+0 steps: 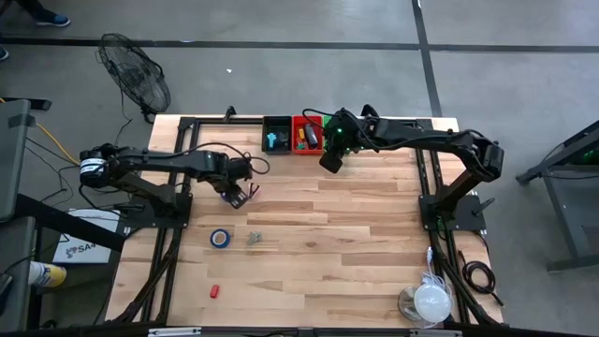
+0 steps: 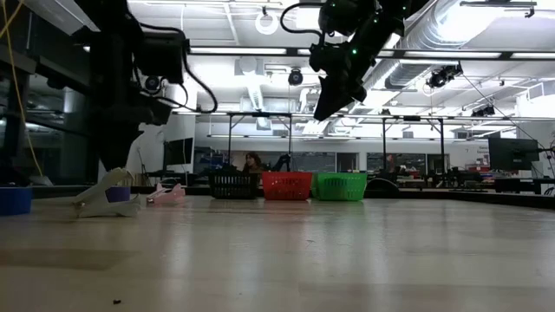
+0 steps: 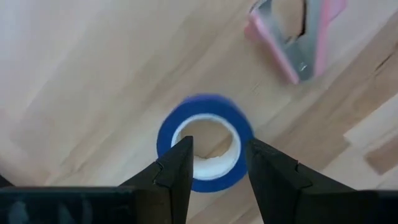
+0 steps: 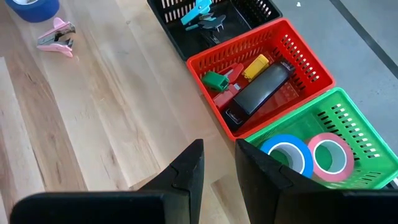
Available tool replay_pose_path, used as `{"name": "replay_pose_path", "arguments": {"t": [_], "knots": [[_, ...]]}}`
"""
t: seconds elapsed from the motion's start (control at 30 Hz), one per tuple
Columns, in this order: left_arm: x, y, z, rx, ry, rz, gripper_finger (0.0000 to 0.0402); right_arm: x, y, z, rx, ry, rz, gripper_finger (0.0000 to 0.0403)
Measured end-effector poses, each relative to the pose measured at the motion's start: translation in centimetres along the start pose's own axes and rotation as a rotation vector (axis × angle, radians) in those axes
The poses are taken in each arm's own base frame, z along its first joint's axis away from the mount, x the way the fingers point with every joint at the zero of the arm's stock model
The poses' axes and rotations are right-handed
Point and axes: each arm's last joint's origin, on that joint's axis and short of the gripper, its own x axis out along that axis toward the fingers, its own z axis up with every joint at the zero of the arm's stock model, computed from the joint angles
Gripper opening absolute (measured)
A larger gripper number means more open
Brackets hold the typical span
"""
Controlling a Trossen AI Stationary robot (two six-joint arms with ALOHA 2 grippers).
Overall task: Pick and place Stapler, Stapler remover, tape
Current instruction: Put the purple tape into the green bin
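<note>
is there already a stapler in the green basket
No, the green basket holds only two tape rolls; the black stapler lies in the red basket.

three baskets [image 4: 261, 62] stand side by side at the table's [image 1: 356, 243] far edge, touching. one end basket [image 4: 249, 9] holds a staple remover [image 4: 200, 12]; the middle one holds a stapler [image 4: 260, 92] and small items beside it; the other end basket [image 4: 348, 124] holds two tape rolls [image 4: 292, 152] side by side. on the open table, well apart from the baskets, a tape roll [image 1: 220, 238] lies just beside a staple remover [image 1: 254, 238], toward the left arm's side. nearer the front edge lies a small stapler [image 1: 213, 291]
</note>
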Motion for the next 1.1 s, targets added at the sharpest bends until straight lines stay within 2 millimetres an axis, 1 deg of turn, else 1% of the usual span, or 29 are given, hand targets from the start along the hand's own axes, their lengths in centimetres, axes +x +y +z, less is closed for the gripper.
{"name": "replay_pose_path", "arguments": {"t": [0.13, 0.27, 0.63, 0.97, 1.1], "knots": [[1.3, 0.3, -0.9, -0.018, 0.033, -0.001, 0.014, 0.0, 0.0, 0.0, 0.0, 0.0, 0.0, 0.0083], [1.9, 0.4, -1.3, -0.019, 0.023, -0.022, 0.014, 0.0, 0.0, 0.0, 0.0, 0.0, 0.0, 0.0083], [2.0, 0.2, -1.2, 0.052, 0.022, -0.061, 0.014, 0.0, 0.0, 0.0, 0.008, 0.0, 0.0, 0.0083], [1.2, -0.3, -0.2, 0.073, -0.016, -0.086, 0.014, 0.0, 0.0, 0.0, 0.008, 0.0, 0.0, 0.0083], [1.2, -0.2, -0.3, 0.074, -0.01, -0.083, 0.014, 0.0, 0.0, 0.0, 0.011, 0.001, 0.0, 0.0083]]}}
